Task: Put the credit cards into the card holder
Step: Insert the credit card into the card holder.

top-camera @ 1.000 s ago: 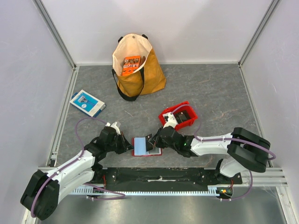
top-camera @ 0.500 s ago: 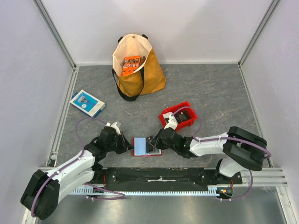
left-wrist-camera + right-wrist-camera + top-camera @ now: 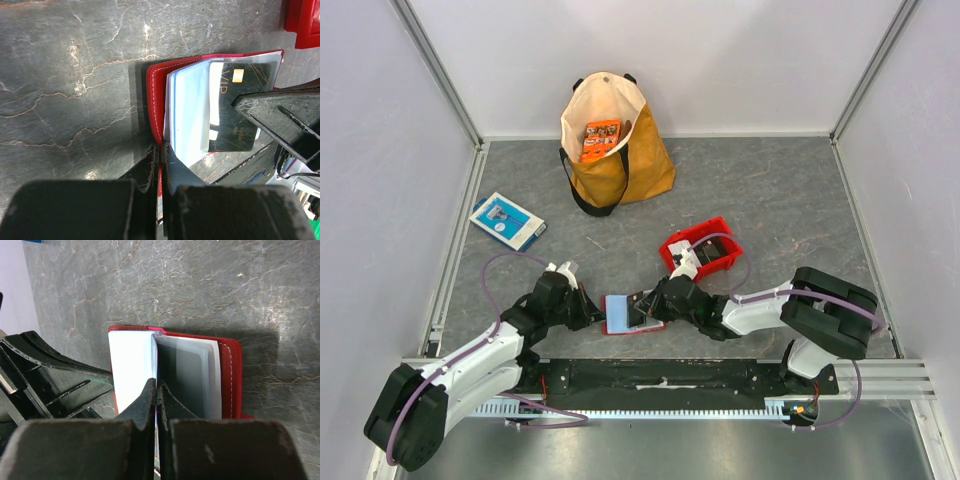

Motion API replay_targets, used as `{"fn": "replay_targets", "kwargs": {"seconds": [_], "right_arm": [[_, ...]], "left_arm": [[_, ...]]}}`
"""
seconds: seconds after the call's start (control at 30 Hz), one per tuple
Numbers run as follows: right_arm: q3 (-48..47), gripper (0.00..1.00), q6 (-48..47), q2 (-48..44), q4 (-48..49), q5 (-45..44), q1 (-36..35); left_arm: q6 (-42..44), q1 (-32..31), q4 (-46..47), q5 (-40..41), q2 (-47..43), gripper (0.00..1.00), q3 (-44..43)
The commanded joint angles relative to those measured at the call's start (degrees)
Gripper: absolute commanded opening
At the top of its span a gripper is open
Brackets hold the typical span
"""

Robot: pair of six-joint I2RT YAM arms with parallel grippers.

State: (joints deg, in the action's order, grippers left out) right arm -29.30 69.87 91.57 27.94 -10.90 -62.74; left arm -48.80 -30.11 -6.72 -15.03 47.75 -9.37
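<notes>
Both arms lie low over the counter [image 3: 770, 200], reaching inward from their bases so that the hands meet near the front middle. The left arm [image 3: 485, 357] runs from its base at the near left up and to the right. Its left hand [image 3: 596, 312] points right, fingers pinched together on the left edge of the holder [image 3: 155, 100]. The right arm [image 3: 765, 308] folds at a dark elbow on the near right and stretches left, almost flat. The right hand [image 3: 640, 305] points left, facing the other, its fingers [image 3: 142, 407] pressed shut on the edge of the card [image 3: 222, 115]. The two hands are close, fingertips apart.
</notes>
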Motion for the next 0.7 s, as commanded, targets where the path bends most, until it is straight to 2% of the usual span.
{"fn": "replay_targets", "kwargs": {"seconds": [0.0, 0.17, 0.33, 0.67], "right_arm": [[1.6, 0.0, 2.6, 2.3, 3.6, 2.6, 0.0], [3.2, 0.0, 5.5, 1.0, 2.6, 1.8, -0.6], [3.2, 0.0, 6.5, -2.4, -3.3, -3.9, -2.3], [2.4, 0.0, 11.1, -0.4, -6.6, -4.9, -4.1]], "left_arm": [[-0.8, 0.0, 1.9, 1.0, 0.2, 0.02, 0.7], [-1.0, -0.1, 1.6, 1.5, 0.0, 0.02, 0.7], [-1.1, -0.2, 1.4, 2.0, -0.3, 0.02, 0.7], [-1.3, -0.1, 1.5, 1.8, 0.2, 0.02, 0.6]]}}
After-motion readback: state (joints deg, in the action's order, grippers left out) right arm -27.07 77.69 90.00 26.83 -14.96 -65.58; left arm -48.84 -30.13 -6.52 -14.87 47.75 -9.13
